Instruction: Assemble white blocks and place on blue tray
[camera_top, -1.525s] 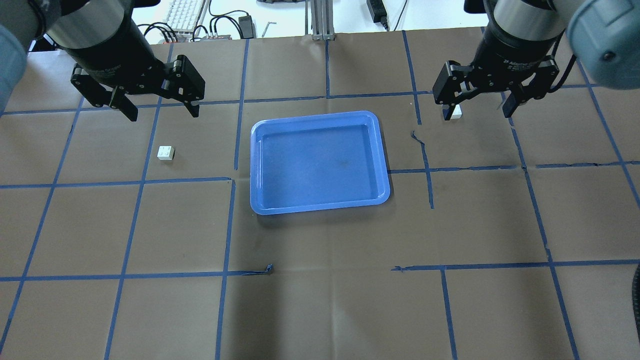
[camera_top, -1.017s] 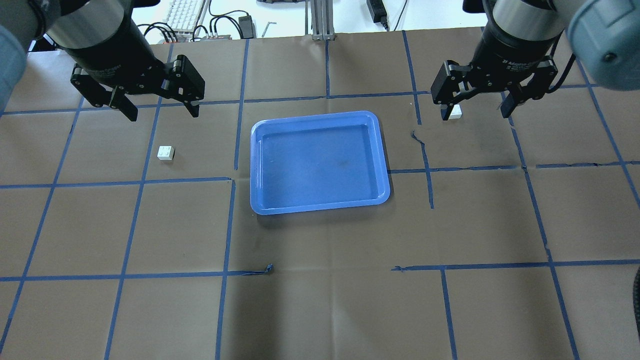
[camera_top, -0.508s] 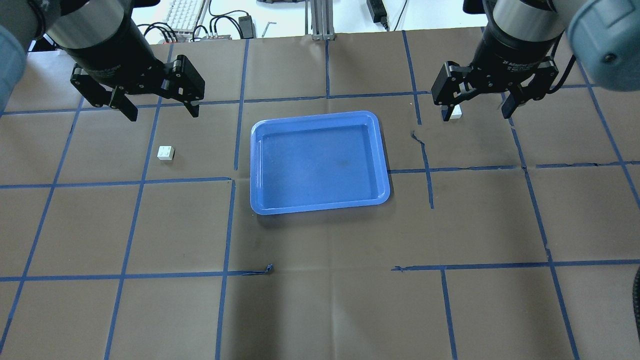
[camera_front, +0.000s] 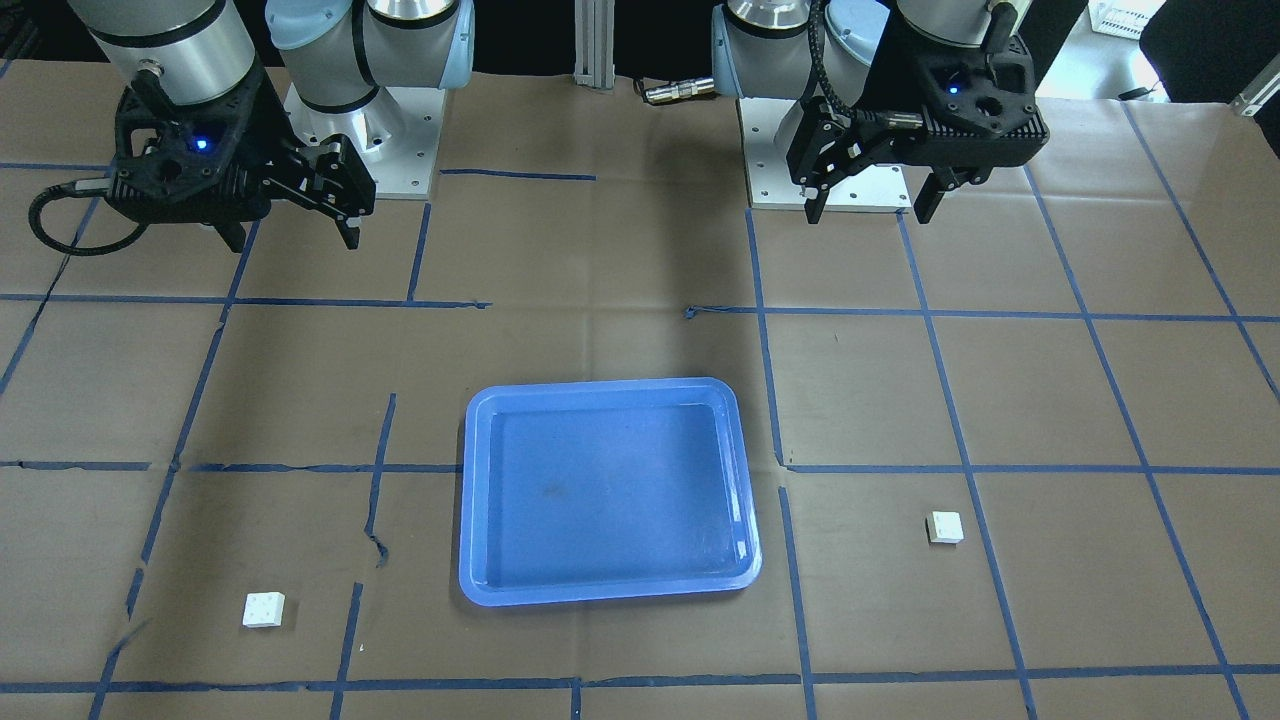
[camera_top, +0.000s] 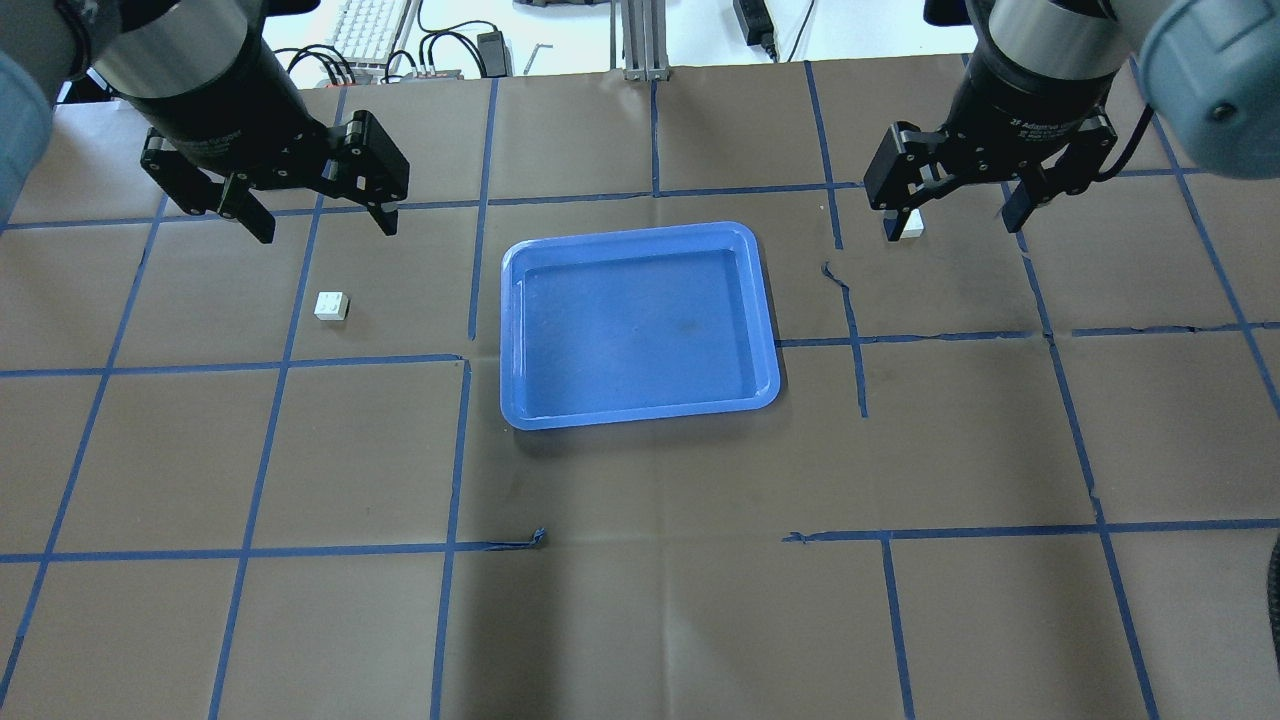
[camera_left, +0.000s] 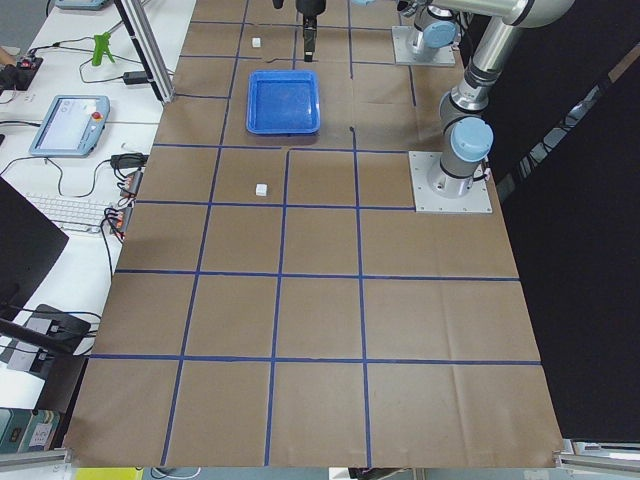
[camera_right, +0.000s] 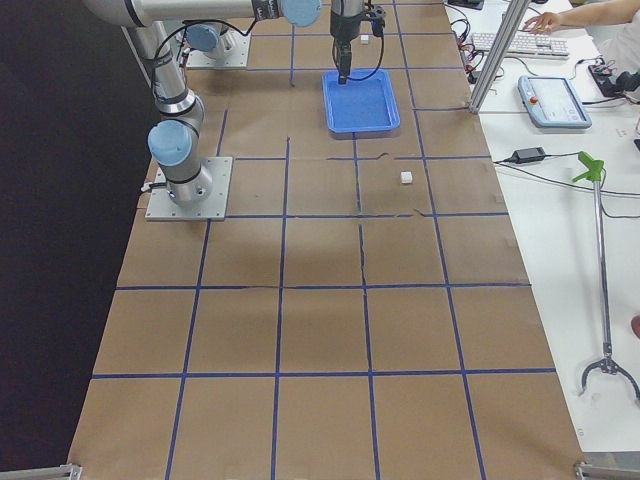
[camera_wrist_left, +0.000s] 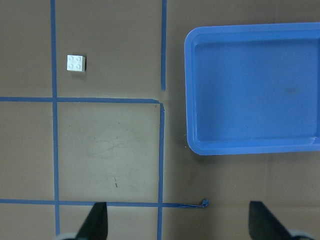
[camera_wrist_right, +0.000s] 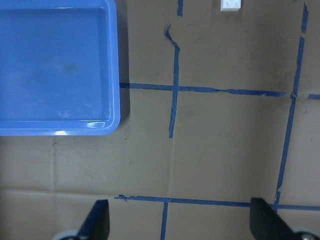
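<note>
The blue tray (camera_top: 640, 232) lies at the table's middle and holds nothing; it also shows in the front view (camera_front: 605, 388). One white block (camera_top: 331, 305) sits on the paper left of the tray, below my open, empty left gripper (camera_top: 327, 228). The left wrist view shows this block (camera_wrist_left: 76, 63) and the tray (camera_wrist_left: 192, 100). The other white block (camera_top: 912, 224) sits right of the tray, partly hidden behind a finger of my open, empty right gripper (camera_top: 950, 228). The right wrist view shows it (camera_wrist_right: 230, 5) at the top edge. Both grippers hover above the table.
Brown paper with a grid of blue tape (camera_top: 470, 280) covers the table. A keyboard (camera_top: 368, 25), cables and an aluminium post (camera_top: 640, 40) lie beyond the far edge. The arm bases (camera_front: 360, 130) stand on the robot's side.
</note>
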